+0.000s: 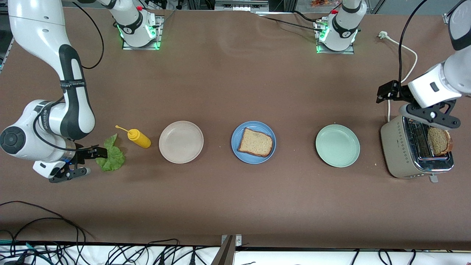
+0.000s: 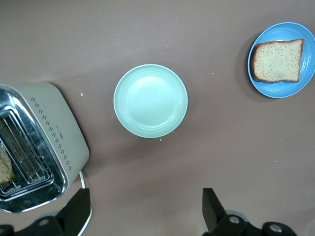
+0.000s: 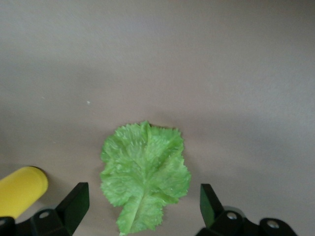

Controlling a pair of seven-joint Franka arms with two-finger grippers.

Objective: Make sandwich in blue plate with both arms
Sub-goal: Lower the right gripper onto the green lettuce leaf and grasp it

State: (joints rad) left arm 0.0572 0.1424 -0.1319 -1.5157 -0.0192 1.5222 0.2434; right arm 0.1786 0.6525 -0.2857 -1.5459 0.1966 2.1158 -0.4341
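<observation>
Right gripper (image 1: 85,161) spread over lettuce (image 1: 111,156); left gripper (image 1: 418,106) spread above toaster (image 1: 403,147).

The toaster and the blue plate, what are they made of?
The toaster looks like beige painted metal or plastic with small dotted patterns; its top is shiny chrome-like metal that mirrors light. The blue plate looks like matte plastic or glazed ceramic: smooth, even colour, soft sheen. The look alone cannot settle which.

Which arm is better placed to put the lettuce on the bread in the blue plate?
Right. The open right gripper hangs directly over the lettuce leaf. The open left gripper is over the toaster, at the table's other end.
</observation>
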